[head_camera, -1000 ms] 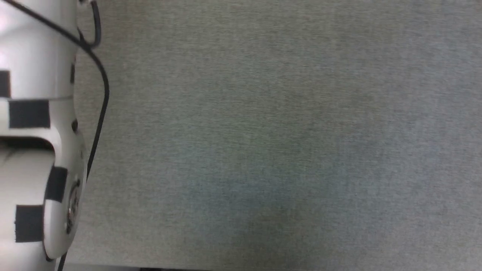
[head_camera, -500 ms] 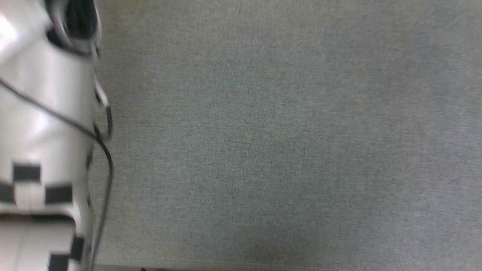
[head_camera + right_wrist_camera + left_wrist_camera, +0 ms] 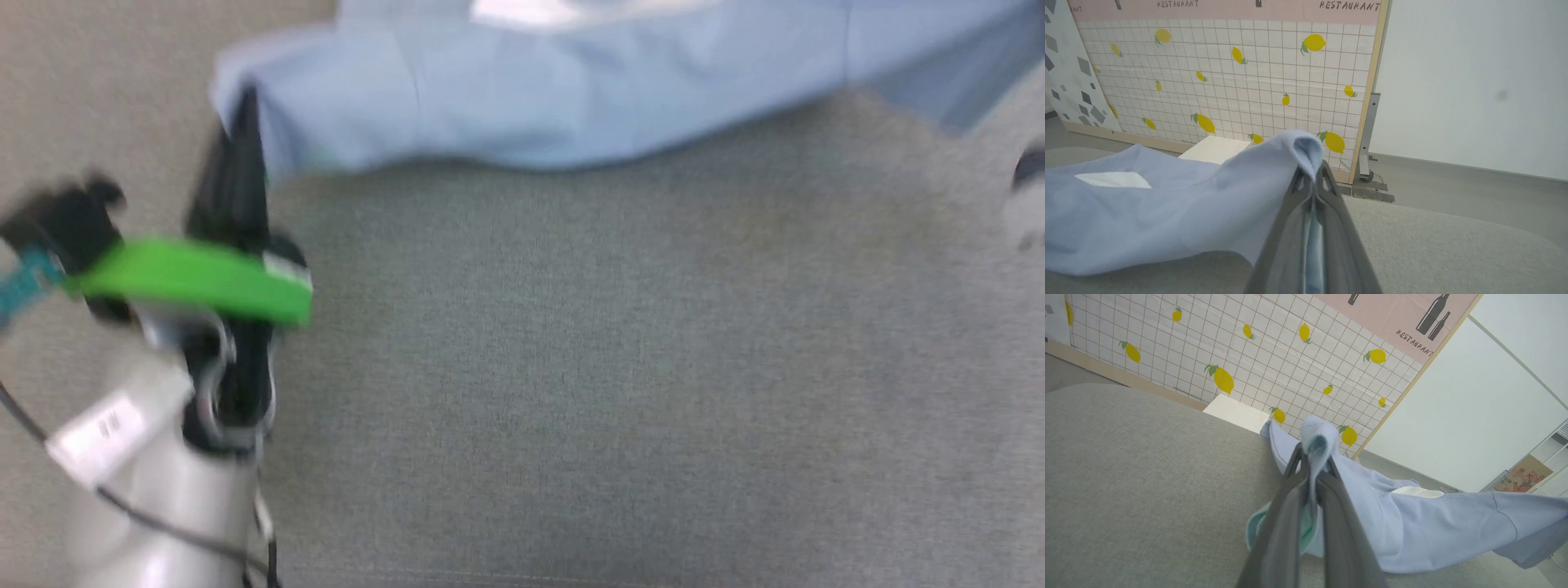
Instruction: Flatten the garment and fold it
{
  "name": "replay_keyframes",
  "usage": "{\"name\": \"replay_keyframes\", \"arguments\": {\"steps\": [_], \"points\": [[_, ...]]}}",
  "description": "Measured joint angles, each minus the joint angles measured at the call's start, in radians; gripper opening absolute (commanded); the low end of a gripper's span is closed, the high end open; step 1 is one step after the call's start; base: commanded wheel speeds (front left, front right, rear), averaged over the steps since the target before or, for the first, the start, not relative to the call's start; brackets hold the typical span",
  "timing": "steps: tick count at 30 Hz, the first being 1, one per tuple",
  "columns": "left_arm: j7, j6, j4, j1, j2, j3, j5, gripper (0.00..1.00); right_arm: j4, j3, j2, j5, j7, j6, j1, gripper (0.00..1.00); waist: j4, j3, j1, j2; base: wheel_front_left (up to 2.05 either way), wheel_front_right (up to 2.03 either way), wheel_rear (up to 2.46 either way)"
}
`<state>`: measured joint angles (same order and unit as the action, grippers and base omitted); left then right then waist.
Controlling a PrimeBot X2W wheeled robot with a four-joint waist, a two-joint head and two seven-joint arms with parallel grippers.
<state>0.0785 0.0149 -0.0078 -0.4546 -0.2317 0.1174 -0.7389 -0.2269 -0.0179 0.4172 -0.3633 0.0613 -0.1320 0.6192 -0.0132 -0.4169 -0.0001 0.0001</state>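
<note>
We see the shirt (image 3: 531, 106) lying along the far edge of the bench (image 3: 571, 367), a plain light blue knit with no print. It is held up at two ends and sags onto the grey surface between them. The left claw (image 3: 1312, 451) is clamped on a bunched fold of it, with a small puff of cloth poking out past the fingertips. The right claw (image 3: 1312, 173) is pressed together on another fold in the same way, the fabric trapped between its dark fingers. A short sleeve (image 3: 1527, 522) trails off toward one side in the left wrist view. A white patch (image 3: 1112, 179) shows in the middle of the blue; we cannot tell whether it is a label or a separate cloth.

We judge the shirt to be light, limp and a little stretchy. It has no stiffness of its own, so it will droop and crease wherever it is not supported, and it could slide out of a shallow pinch. We think the firmer edges give the best hold: the hem corners, the shoulder seams or the sleeve cuffs. A wide, even pull between the two holds should spread it flat.
</note>
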Motion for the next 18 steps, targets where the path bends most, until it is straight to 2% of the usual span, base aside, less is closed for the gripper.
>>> {"name": "replay_keyframes", "arguments": {"steps": [9, 18], "points": [[-0.061, -0.009, -0.059, 0.326, -0.017, -0.001, -0.083, 0.00, 0.150, -0.175, -0.158, 0.002, -0.066, 0.000, -0.345, 0.00, 0.002, 0.150, 0.0000, 0.0000, 0.00, 0.00, 0.00], [-0.115, -0.009, -0.102, 0.589, -0.026, -0.010, -0.177, 0.00, 0.289, -0.289, -0.310, -0.001, -0.160, 0.000, -0.632, 0.00, -0.001, 0.296, -0.0001, 0.0000, 0.00, 0.00, 0.00]]}}
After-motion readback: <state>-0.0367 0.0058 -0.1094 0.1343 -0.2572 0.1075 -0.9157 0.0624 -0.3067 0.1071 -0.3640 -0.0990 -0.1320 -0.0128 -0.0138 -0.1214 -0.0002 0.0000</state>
